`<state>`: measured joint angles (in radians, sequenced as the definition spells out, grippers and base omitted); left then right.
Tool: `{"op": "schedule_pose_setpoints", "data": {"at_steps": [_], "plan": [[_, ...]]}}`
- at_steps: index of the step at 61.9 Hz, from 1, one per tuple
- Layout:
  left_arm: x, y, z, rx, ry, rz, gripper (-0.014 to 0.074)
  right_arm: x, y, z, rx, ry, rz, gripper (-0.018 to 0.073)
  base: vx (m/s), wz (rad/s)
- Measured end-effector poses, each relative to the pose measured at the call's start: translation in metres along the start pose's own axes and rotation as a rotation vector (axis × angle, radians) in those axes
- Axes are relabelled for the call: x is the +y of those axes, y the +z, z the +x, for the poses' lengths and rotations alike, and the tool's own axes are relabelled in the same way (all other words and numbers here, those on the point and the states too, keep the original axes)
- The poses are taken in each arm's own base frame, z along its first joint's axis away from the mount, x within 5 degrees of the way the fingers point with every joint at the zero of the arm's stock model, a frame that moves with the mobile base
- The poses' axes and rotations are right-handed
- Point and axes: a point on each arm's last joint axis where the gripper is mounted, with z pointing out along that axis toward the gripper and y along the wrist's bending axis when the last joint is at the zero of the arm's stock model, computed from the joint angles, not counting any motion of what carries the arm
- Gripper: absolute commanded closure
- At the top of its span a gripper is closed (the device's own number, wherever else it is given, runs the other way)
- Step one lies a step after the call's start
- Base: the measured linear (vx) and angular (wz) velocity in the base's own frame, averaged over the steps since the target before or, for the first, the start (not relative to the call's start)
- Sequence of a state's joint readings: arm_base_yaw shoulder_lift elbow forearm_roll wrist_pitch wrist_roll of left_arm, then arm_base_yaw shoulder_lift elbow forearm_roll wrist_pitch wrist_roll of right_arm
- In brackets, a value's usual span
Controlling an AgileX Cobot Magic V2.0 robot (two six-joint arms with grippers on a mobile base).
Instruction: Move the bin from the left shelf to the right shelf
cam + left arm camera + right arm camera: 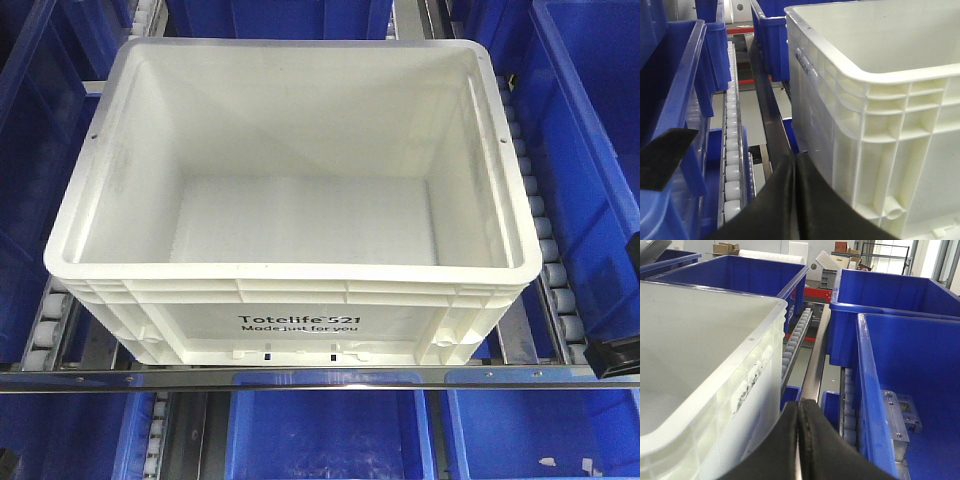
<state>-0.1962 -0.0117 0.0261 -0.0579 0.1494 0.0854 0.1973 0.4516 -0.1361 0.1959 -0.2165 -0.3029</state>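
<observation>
A large white rectangular plastic tote (290,200) with a ribbed rim and black print reading "Totelife 521 Made just for you" sits on a shelf of white roller tracks (540,215), its printed front right at the shelf's metal front rail (320,378). It stands upright and nothing lies in it. Blue plastic bins (590,170) crowd it on both sides and behind, and more sit on the level below. From the left wrist view, the left gripper (795,165) hangs just off the tote's left front corner, over the dark rail beside the rollers, its two black fingers pressed together and holding nothing. The right gripper (800,412) sits between the tote's right wall and a neighbouring blue bin, its jaws likewise closed flat against each other with nothing between them.
</observation>
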Motion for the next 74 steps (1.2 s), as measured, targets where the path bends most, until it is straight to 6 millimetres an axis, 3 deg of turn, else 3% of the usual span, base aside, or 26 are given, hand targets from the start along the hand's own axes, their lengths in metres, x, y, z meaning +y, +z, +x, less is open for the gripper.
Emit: {"op": "schedule_pose_setpoints", "data": {"at_steps": [16, 28, 37, 74], "plan": [[0.0, 0.0, 0.0, 0.0, 0.0, 0.0, 0.0605, 0.004, -0.01, 0.003, -0.004, -0.032, -0.038, 0.0567, 0.0, 0.0], [0.0, 0.0, 0.0, 0.0, 0.0, 0.0, 0.0605, 0.007, -0.031, 0.036, -0.041, 0.03, -0.038, 0.0567, 0.0, 0.0], [0.0, 0.0, 0.0, 0.0, 0.0, 0.0, 0.0604, 0.006, -0.044, 0.037, -0.106, 0.091, -0.033, 0.0567, 0.0, 0.0], [0.0, 0.0, 0.0, 0.001, -0.002, 0.0, 0.0604, 0.007, -0.046, 0.044, -0.043, 0.102, -0.042, 0.0567, 0.0, 0.0]]}}
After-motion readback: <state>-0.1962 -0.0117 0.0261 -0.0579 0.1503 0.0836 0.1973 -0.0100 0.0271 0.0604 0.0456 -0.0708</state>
